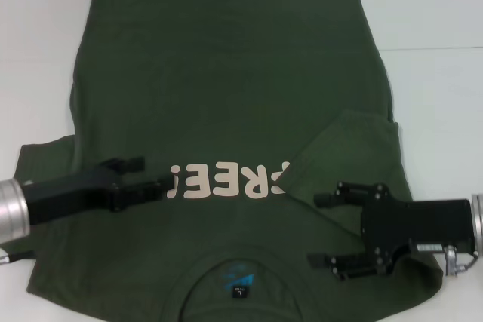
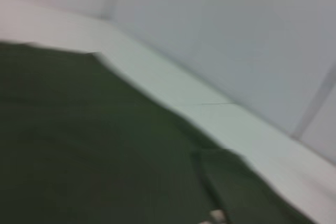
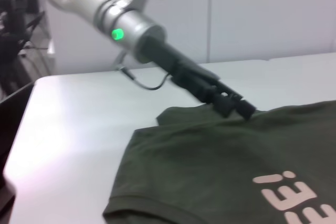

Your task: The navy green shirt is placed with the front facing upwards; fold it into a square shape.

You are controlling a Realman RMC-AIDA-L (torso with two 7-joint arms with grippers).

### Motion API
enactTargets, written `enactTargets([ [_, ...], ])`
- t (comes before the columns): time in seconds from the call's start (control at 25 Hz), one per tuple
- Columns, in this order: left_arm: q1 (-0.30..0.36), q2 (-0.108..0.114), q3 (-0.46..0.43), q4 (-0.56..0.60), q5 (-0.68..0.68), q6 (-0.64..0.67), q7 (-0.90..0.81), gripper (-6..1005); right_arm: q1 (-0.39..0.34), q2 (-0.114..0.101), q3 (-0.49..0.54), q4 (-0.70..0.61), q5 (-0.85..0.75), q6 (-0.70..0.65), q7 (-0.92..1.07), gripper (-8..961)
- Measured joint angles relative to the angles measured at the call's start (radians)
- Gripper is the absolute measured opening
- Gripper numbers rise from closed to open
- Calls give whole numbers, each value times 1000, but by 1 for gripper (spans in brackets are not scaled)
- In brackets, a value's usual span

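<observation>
Head view shows you the navy green shirt (image 1: 226, 96) flat on the table (image 1: 438, 20), long axis running away, right sleeve apparently folded inward, unfolded left sleeve nearest the left tool (image 1: 155, 179); both tools, right tool (image 1: 326, 229) included, open, empty.

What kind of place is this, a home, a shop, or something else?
Most likely a robot lab or test room, not a home. The navy green shirt lies on a bare white table in front of plain pale walls, and cables and equipment stand beside the table behind the left gripper.
</observation>
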Motion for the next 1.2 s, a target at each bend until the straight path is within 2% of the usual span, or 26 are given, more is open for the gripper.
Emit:
enactTargets([
  [0.16,37,0,2,73,22,-44,-120,905,-9,-2,4,18,-5,-12,-40,905],
  [0.36,87,-10,4,252,121,-35,-359,905,-2,2,11,40,-6,-1,-53,904],
  [0.6,131,-15,0,477,185,47,-653,904,30,4,3,85,-5,39,-61,903],
  [0.8,131,-14,-5,651,291,92,-878,904,48,4,2,111,-5,56,-70,902],
  [1.0,115,-6,-21,690,360,100,-1011,904,48,4,3,134,-2,73,-84,901],
  [1.2,95,0,-19,647,422,107,-1041,904,49,4,4,161,2,90,-98,900],
])
